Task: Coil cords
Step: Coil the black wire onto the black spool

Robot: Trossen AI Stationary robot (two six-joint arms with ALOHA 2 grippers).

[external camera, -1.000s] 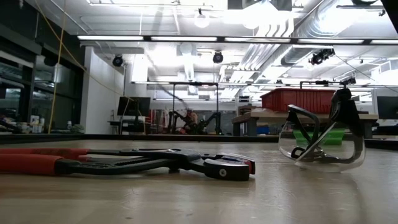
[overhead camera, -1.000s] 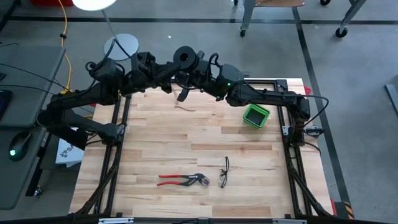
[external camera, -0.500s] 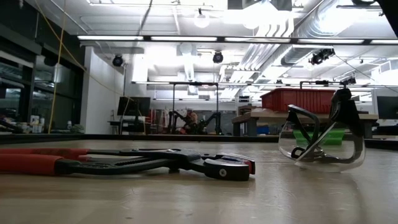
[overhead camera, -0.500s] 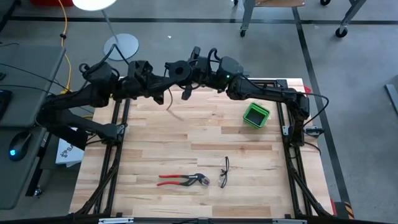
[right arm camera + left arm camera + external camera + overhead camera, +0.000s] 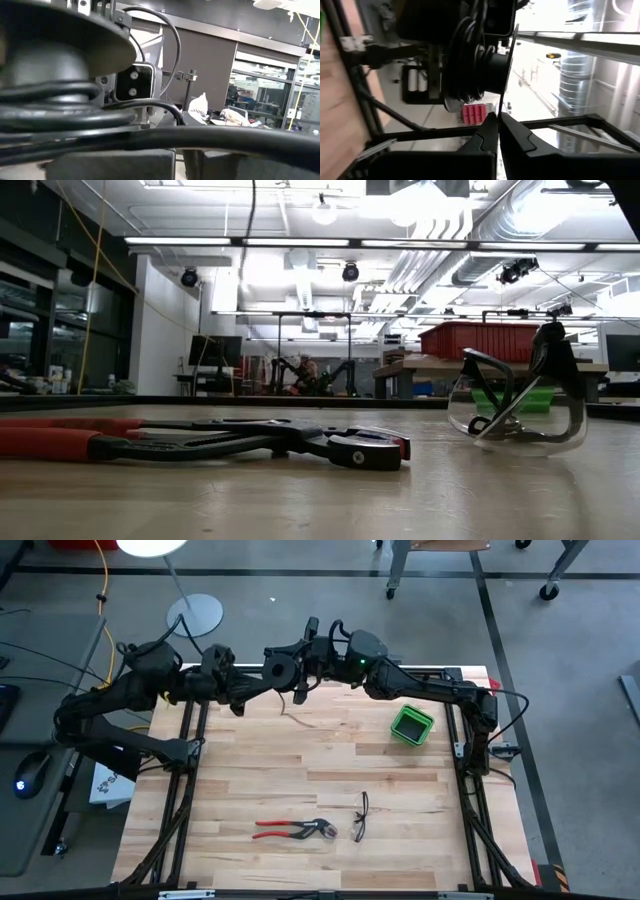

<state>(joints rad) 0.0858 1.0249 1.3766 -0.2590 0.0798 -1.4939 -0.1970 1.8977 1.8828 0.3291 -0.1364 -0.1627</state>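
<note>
While both arms meet above the table's far edge, at upper centre of the high view, the reel (image 5: 281,664) hangs in the air between them rather than lying on the wood, apparently so that the cord (image 5: 291,716) can be wound on without dragging. Right gripper (image 5: 308,652): closed, seemingly clamped on the cord beside the reel, whose hub and turns of cord fill the right wrist view (image 5: 55,100). Left gripper (image 5: 498,131): fingers pinched shut on the rim of the reel (image 5: 477,65), holding it up. Item: small round black disc-shaped reel, several dark turns already on the hub; a loose tail droops from it to the table (image 5: 300,760) below. Also present, near the lower centre and well apart: red-handled pliers (image 5: 293,829), safety glasses (image 5: 361,816); green bin (image 5: 411,726) at right.
</note>
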